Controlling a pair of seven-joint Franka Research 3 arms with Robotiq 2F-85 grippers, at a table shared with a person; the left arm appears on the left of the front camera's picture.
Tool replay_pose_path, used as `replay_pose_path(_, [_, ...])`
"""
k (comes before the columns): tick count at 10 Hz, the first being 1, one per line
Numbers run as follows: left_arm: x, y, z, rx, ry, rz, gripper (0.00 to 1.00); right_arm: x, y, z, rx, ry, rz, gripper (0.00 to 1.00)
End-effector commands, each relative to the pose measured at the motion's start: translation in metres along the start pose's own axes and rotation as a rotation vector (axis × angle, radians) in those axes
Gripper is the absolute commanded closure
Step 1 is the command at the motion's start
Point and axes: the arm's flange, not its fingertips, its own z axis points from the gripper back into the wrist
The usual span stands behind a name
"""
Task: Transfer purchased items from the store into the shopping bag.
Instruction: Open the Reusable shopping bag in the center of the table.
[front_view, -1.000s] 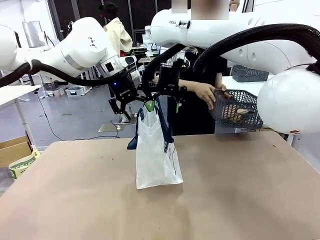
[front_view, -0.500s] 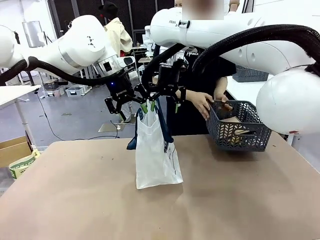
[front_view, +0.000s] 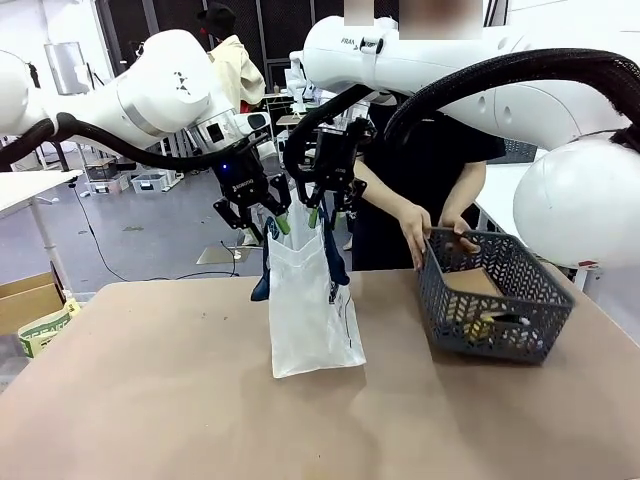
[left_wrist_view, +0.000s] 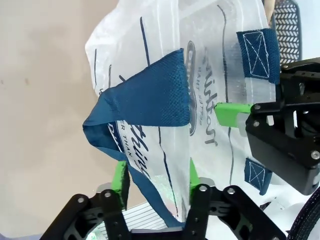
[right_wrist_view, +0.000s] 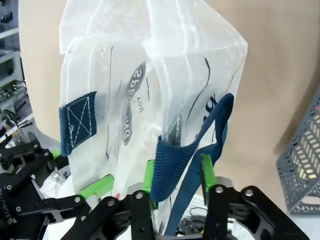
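The left gripper (left_wrist_view: 156, 176) and right gripper (right_wrist_view: 176, 175) each stand half-narrowed with a strap (left_wrist_view: 150, 100) between the jaws, whether clamped being impossible to tell, so the shopping bag (front_view: 310, 310) could slip free and sag shut.

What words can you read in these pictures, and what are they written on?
"THAN": on the blue logo of the shopping bag, left wrist view.
Other bag lettering: reversed and creased, unreadable.
Small dark print on the right arm: too small to read.
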Motion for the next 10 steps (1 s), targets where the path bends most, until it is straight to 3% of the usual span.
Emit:
replay_pose_path(1, [-0.006, 0.003, 0.001, -0.013, -0.012, -0.011, 1.0, -0.001, 0.002, -0.004, 0.021, -0.009, 0.003, 1.0])
replay_pose_path(10, [-0.048, 0.034, 0.009, 0.115, -0.001, -0.132, 1.0, -0.079, -0.03, -0.002, -0.223, -0.096, 0.1, 1.0])
